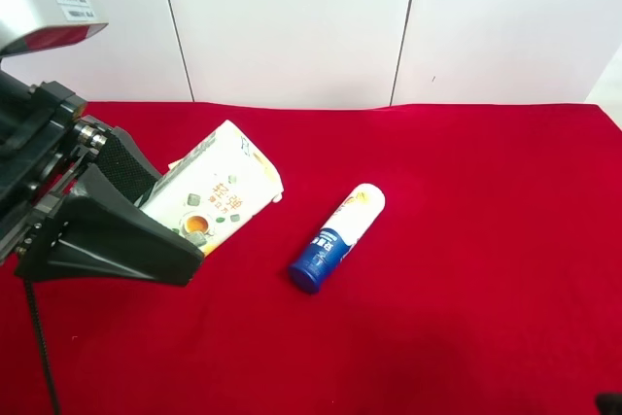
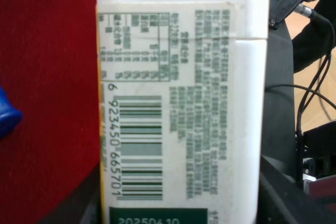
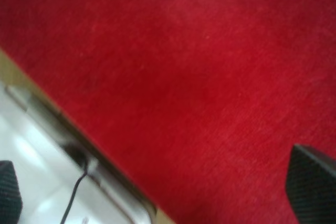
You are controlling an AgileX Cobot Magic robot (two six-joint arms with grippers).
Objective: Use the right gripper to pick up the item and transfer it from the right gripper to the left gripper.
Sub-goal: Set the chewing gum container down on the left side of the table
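1. One red cloth-covered table (image 1: pixel 466 240) fills the floor of the scene, and it's the biggest thing here.
2. One black left arm (image 1: pixel 97 230) reaches in from the exterior high view's left. Its left gripper (image 1: pixel 180 216) is clamped on the box, one finger on each side.
3. One white printed plastic box (image 1: pixel 216 191) sits tilted in that grip, top end angled up and away from the arm. The left wrist view shows its barcode face (image 2: pixel 178 103) close up.
4. One blue-and-white cylindrical bottle (image 1: pixel 338 237) lies on its side on the cloth, just beside the box but clear of it.
5. The right gripper (image 3: pixel 160 187) is spread wide with nothing between its two black fingertips (image 3: pixel 312 182). It hangs over bare cloth by the table's edge.
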